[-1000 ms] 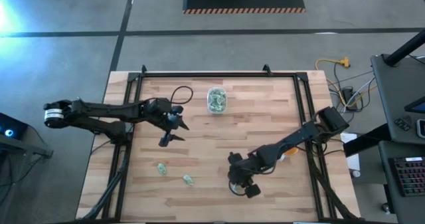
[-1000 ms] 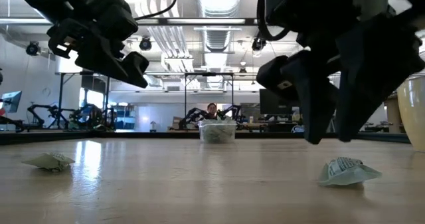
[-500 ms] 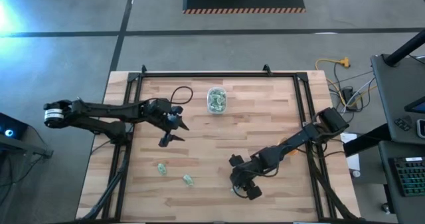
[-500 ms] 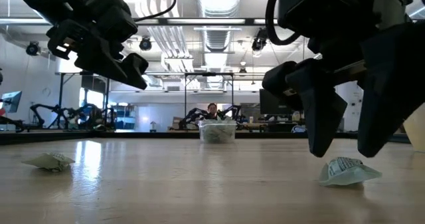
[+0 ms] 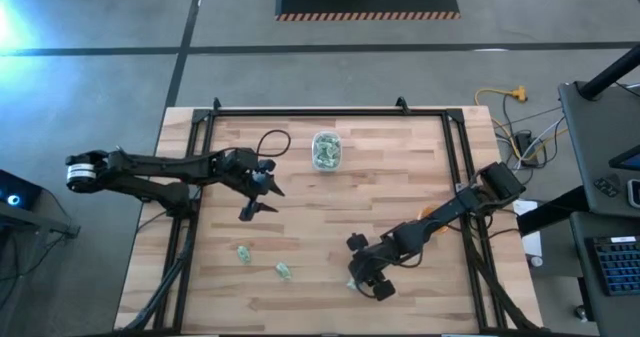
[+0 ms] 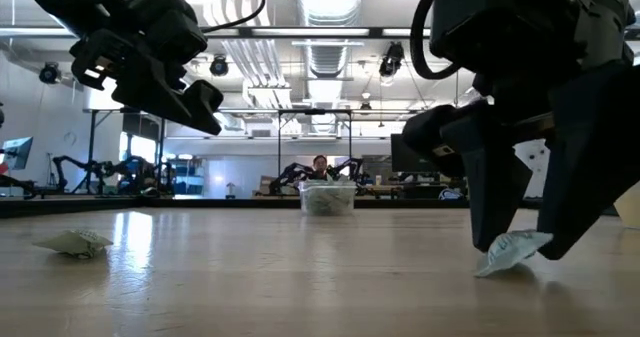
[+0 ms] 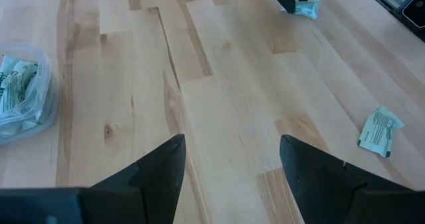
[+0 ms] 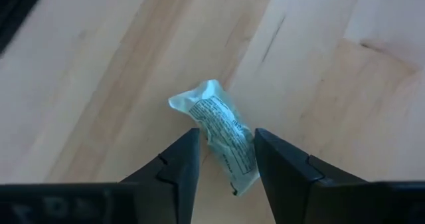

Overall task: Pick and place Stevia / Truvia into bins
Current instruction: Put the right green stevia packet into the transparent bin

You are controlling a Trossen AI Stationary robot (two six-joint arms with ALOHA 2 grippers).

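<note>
The clear bin (image 5: 326,149) stands near the table's far edge with several green-and-white Stevia packets inside; it also shows in the low view (image 6: 327,197) and the left wrist view (image 7: 20,91). Two loose packets (image 5: 243,253) (image 5: 284,270) lie flat near the near-left edge. My right gripper (image 5: 365,277) is down at the table near the near edge, closing on a third packet (image 8: 219,134). My left gripper (image 5: 258,202) hovers open above the left-centre of the table, holding nothing. My right gripper has the Stevia packet between its two fingers (image 8: 182,161), not yet pinched, one on each long side (image 8: 211,141), coming from above and pointing down. In the low view the packet (image 6: 512,251) sits tilted between the fingertips, its lower end on the table and its other end raised.
A black cable loop (image 5: 272,142) on my left arm hangs above the table left of the bin. Black frame rails (image 5: 200,177) run along the table's edges. An orange cup (image 5: 432,233) sits near the right arm. Bare wood lies between the bin and the right gripper.
My right gripper has come down toward the table and a little toward the near edge, setting its fingers on either side of the packet. The packet, flat before, now stands tipped with one end raised.
</note>
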